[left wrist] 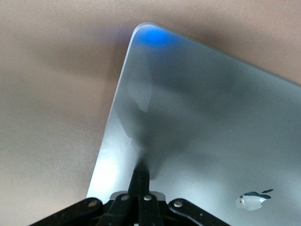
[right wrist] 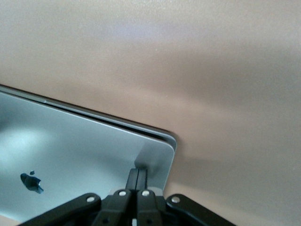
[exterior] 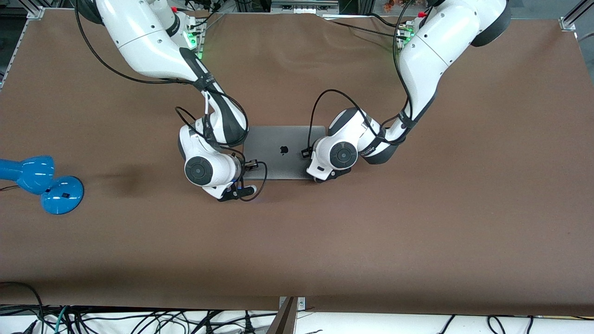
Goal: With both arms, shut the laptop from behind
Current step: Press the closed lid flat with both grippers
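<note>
The space-grey laptop [exterior: 278,153] lies at the middle of the table with its lid down and the black apple logo facing up. In the right wrist view a thin dark gap shows between the lid [right wrist: 84,150] and the base along one edge. My right gripper [exterior: 246,172] is shut, and its fingertips [right wrist: 138,173] touch the lid near the corner toward the right arm's end. My left gripper [exterior: 312,172] is shut too, and its fingertips [left wrist: 142,173] touch the lid [left wrist: 211,122] near the middle of the short edge toward the left arm's end. In the front view both wrists hide the fingertips.
A blue desk lamp [exterior: 41,183] lies on the brown table [exterior: 371,241] at the right arm's end. Black cables loop from both wrists over the laptop's ends. More cables hang along the table edge nearest the front camera.
</note>
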Controlling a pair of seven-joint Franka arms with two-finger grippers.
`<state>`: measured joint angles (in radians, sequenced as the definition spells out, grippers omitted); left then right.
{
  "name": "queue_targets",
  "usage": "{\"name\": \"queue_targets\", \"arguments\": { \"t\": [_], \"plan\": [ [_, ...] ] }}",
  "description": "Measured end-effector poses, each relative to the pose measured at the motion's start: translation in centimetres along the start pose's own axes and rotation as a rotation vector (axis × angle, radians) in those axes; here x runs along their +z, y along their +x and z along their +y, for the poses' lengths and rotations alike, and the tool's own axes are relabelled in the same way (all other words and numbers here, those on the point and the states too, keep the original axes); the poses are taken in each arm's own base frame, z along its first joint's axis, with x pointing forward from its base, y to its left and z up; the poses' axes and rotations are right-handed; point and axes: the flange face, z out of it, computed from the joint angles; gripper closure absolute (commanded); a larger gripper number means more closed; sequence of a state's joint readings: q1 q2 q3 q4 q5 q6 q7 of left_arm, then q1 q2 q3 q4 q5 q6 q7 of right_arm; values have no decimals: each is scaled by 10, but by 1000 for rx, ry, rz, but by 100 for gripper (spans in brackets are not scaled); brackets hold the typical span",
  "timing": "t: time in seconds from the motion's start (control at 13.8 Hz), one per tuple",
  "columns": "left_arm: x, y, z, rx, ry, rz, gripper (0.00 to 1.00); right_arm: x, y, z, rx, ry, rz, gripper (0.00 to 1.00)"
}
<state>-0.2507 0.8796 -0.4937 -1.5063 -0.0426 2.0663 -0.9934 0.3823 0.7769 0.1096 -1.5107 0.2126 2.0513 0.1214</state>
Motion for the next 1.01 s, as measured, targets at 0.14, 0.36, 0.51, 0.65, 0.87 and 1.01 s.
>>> {"name": "queue_targets", "arguments": {
  "t": [0.14,0.36,0.51,0.65,0.87,1.01],
  "plan": [
    [0,0,0,0,0,0,100,2,1,0,-2,-1,3,100],
    [0,0,0,0,0,0,100,2,1,0,-3,-1,5,99],
    [0,0,0,0,0,0,100,2,1,0,-4,-1,7,99],
    [0,0,0,0,0,0,67,-1,2,0,-4,1,12,93],
    [-4,2,1,6,-3,17,0,-14,7,-1,-6,5,29,39],
    [-11,5,3,17,-3,43,0,-31,11,-5,-13,8,41,3]
  ]
}}
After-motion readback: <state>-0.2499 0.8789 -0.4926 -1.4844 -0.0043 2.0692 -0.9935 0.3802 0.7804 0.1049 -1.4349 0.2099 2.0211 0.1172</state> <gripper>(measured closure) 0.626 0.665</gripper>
